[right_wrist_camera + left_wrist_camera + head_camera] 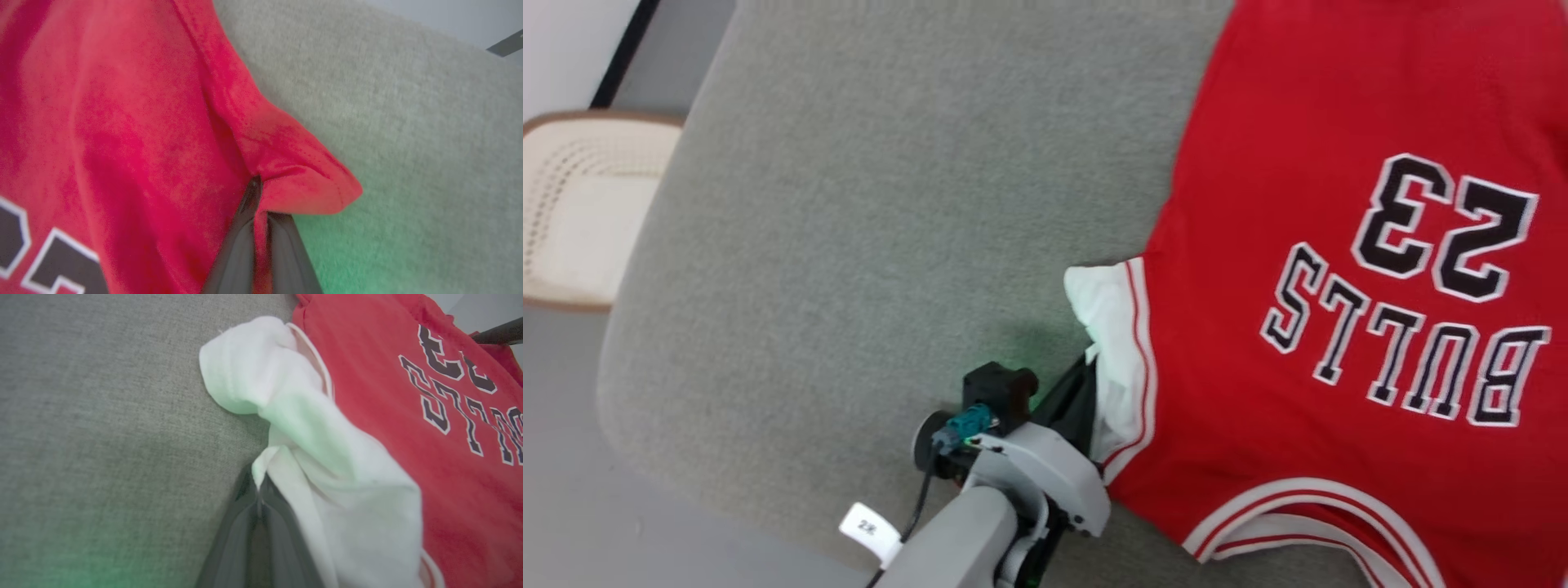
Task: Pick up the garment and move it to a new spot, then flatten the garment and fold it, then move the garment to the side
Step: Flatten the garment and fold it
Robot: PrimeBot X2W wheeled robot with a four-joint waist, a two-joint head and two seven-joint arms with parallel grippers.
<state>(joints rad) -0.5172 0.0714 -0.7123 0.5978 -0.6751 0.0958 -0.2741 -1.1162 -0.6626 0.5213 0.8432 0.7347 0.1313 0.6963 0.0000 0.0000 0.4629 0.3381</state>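
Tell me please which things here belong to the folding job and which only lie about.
Job: garment; left gripper, shut on its white panel; right gripper, shut on its red edge.
Lying about: pale woven basket; grey cushion, only the support underneath.

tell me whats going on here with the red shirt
A two-armed robot is handling the garment, a red jersey lying on a grey cushioned surface. Its left jaws are shut on the white sleeve panel, and its right jaws are shut on a red hem corner. The jersey lies mostly spread out, print side up, with no fold made yet.
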